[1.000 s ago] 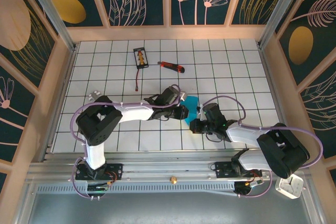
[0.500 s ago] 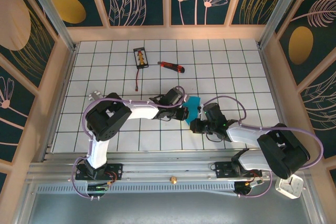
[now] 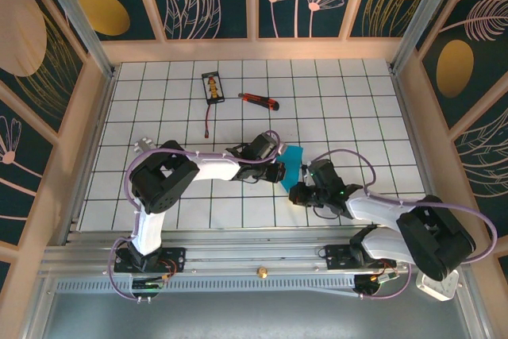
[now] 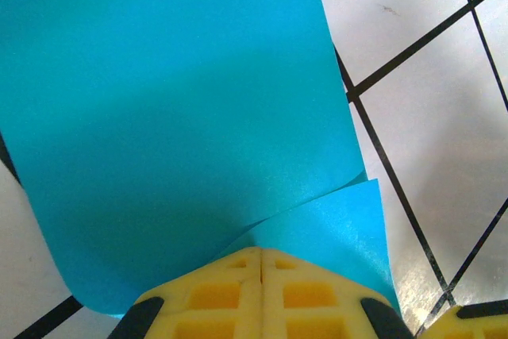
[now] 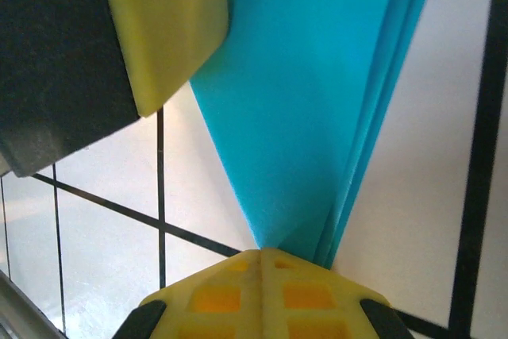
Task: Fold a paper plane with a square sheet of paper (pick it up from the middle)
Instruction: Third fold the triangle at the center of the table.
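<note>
While the left gripper [image 4: 260, 252] and right gripper [image 5: 262, 253] each pinch the part-folded sheet [image 3: 293, 158] mid-frame, a crease seems in hand, needing flat pressing next.

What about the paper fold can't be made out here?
Top view: the arms cover part of the creased cyan-blue paper sheet; fold stage unclear.
Left wrist view: sheet runs off the top edge.
Right wrist view: top edge crops it too.
Small black-and-orange packet: too small to identify.
</note>
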{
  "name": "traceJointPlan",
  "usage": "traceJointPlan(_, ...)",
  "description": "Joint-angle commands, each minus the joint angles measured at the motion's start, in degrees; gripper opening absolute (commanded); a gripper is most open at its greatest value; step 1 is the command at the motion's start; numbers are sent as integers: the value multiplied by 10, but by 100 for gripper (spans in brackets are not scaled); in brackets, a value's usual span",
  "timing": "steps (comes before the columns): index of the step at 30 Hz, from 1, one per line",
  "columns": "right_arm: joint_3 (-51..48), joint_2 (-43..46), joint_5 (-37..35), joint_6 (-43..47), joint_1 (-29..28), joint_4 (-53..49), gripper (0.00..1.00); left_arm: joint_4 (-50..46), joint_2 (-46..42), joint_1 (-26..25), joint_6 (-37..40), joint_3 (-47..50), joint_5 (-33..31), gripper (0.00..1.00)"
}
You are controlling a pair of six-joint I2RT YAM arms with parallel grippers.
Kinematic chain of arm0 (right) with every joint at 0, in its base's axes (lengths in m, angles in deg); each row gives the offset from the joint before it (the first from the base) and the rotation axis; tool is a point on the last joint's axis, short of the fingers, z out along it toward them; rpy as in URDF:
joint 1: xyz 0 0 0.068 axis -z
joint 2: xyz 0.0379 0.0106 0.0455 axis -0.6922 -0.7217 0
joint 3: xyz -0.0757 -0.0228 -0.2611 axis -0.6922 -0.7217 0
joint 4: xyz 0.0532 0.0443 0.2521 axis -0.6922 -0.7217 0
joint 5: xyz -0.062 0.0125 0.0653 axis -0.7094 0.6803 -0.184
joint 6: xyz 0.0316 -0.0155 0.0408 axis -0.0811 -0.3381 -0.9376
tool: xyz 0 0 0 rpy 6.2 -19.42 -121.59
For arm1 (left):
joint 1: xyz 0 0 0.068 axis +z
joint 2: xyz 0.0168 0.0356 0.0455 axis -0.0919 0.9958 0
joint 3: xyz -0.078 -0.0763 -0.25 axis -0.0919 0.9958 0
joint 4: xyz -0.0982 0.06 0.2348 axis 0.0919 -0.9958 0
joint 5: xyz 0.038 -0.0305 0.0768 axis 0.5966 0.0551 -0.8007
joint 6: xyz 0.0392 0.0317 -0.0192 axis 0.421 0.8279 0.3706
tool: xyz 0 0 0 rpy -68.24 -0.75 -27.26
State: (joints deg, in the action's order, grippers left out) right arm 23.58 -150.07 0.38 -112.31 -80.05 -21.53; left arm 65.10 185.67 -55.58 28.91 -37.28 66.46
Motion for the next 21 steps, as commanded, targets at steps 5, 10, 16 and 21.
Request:
traceJointPlan(5, -33, 48, -17, -60, -19, -149, 0, -53, 27, 5, 18, 14, -45, 0)
traceJointPlan(10, 8, 107, -33, -38, -8, -160, 0, -50, 25, 5, 16, 16, -36, 0)
traceJointPlan(16, 45, 74, 27, -16, 20, -53, 0, -47, 22, 5, 12, 14, -33, 0)
traceJointPlan(21, 60, -10, 45, 7, 39, -5, 0, -46, 22, 6, 10, 12, -30, 0)
